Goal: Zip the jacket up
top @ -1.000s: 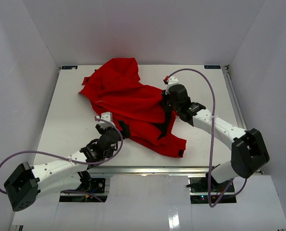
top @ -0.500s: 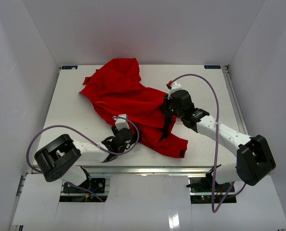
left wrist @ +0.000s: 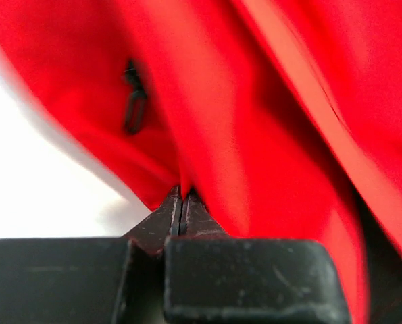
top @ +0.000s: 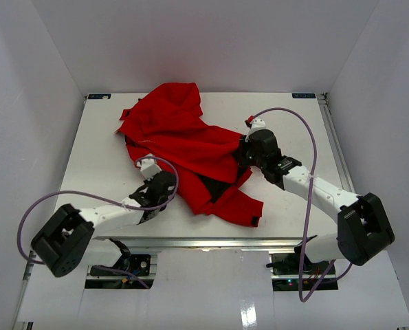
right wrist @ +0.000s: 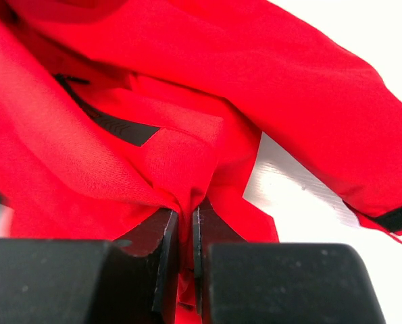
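The jacket (top: 183, 137) lies crumpled across the middle of the bench (top: 94, 151), running from the far left toward the near right. Its lower corner stops just short of the bench's near edge. A patch of black lining (top: 214, 185) shows where the front falls open.

The left hand (top: 161, 187) sits at the jacket's near-left edge. In the left wrist view its fingers (left wrist: 195, 219) are pressed together on a thin ridge of red cloth. A small dark zipper pull (left wrist: 134, 108) hangs on the fabric just beyond, and white bench shows to the left of it.

The right hand (top: 244, 152) is at the jacket's right edge, roughly level with the garment's middle. In the right wrist view its two fingers (right wrist: 161, 233) pinch a gathered fold of red cloth, with only that cloth between them. A black strip (right wrist: 113, 125) runs along a fold just past the grip, and a sleeve-like band of red crosses above it.

Bare bench spreads wide on the left side, over the far right corner and beside the right arm. Only a narrow strip is free along the near edge. White walls (top: 39, 62) close in on three sides. A purple cable (top: 307, 148) loops above the right arm.
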